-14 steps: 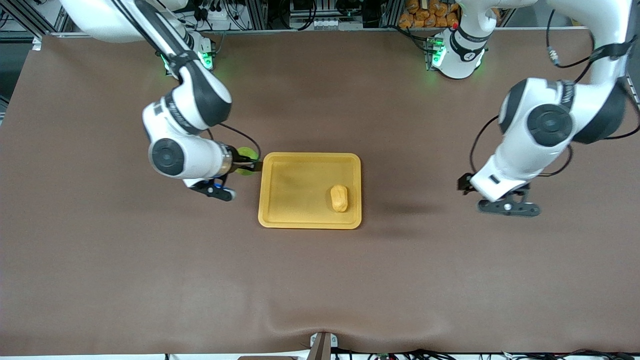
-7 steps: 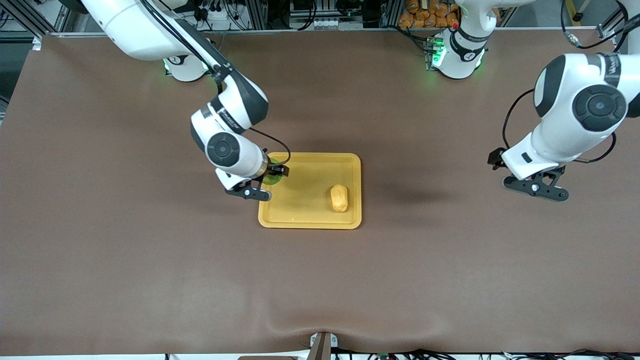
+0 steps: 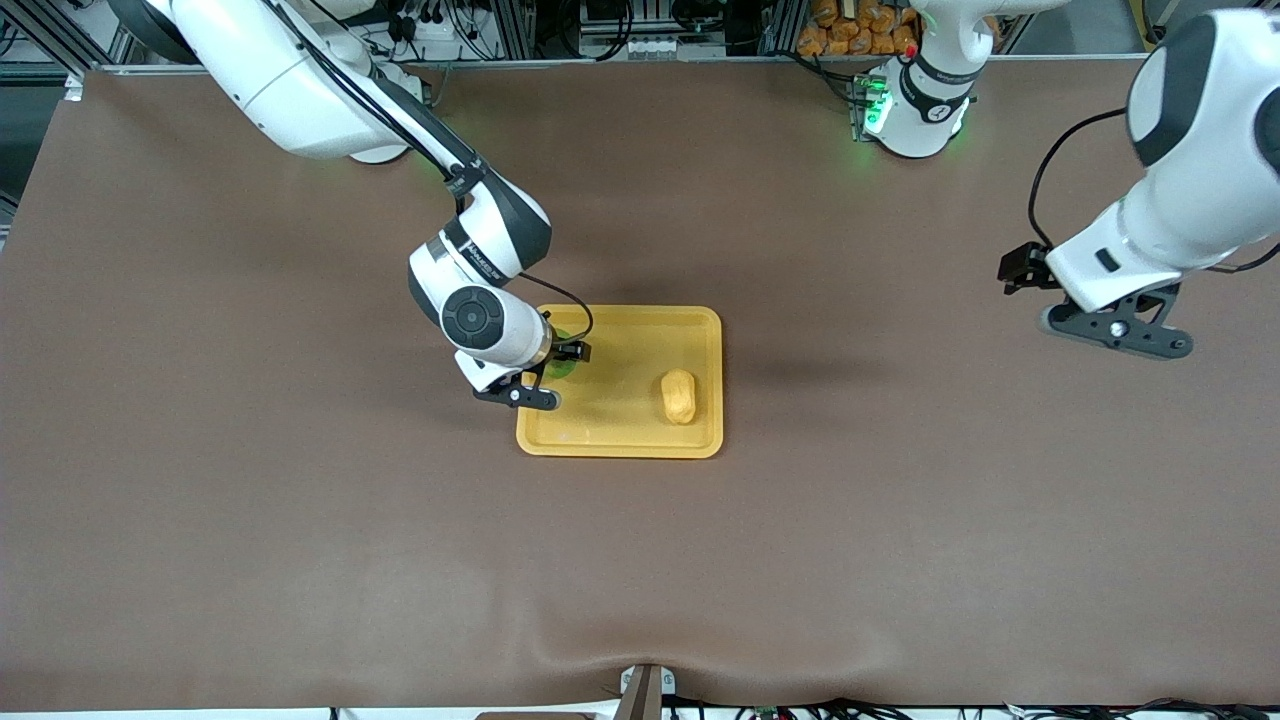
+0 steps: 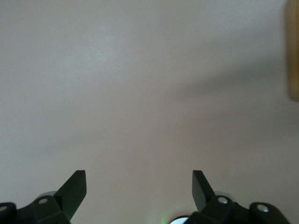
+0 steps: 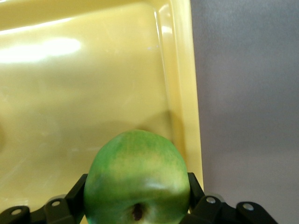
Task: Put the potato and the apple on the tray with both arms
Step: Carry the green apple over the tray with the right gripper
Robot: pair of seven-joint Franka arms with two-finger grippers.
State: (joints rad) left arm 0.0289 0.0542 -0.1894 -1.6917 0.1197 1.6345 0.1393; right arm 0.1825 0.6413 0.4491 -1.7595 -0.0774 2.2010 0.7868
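Note:
The yellow-orange tray (image 3: 600,440) lies mid-table. The potato (image 3: 678,396) rests in it toward the left arm's end. My right gripper (image 3: 556,362) is shut on the green apple (image 3: 560,364) and holds it over the tray's end toward the right arm. In the right wrist view the apple (image 5: 136,182) sits between the black fingers (image 5: 77,191) above the tray floor (image 5: 84,93), beside its rim. My left gripper (image 4: 139,182) is open and empty over bare table at the left arm's end; it shows in the front view (image 3: 1115,335) well apart from the tray.
A brown mat (image 3: 300,560) covers the table. A strip of the tray's edge (image 4: 293,51) shows in the left wrist view. Cables and orange items lie along the table edge by the robot bases.
My right gripper has carried the apple from beside the tray's rim to over the tray. My left arm has pulled away from the tray toward its own end and base.

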